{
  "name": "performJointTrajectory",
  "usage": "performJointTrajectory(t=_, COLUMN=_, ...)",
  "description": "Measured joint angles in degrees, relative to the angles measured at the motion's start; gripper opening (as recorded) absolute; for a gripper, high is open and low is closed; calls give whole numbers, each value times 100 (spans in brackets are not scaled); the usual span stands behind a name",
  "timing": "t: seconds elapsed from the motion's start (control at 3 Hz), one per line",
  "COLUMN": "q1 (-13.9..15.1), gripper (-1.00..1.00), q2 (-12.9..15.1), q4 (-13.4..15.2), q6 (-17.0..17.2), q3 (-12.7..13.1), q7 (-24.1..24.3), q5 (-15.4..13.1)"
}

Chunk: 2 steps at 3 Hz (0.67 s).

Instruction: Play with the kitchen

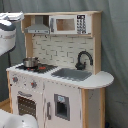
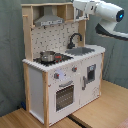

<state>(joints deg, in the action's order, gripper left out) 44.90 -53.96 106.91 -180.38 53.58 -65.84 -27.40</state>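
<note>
Fingers: hidden, cannot tell whether parted or closed
Arm: hanging high at the second exterior view's upper right, beside the hood shelf; showing at the first exterior view's left edge
Kitchen: standing upright on the wooden floor, filling both exterior views
Pot: sitting on the stovetop
Faucet: arching over the grey sink
Microwave: resting on the top shelf

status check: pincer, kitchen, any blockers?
Arm up near the kitchen top shelf; pincer state unreadable. Pot sits on stovetop, untouched. Sink and faucet unobstructed.
</note>
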Motion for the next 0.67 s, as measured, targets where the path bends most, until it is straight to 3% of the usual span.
performJointTrajectory(t=0.67, q1=624, gripper=100, q2=-255, q4=-611, q6=34, q3=346, q7=835, q5=0)
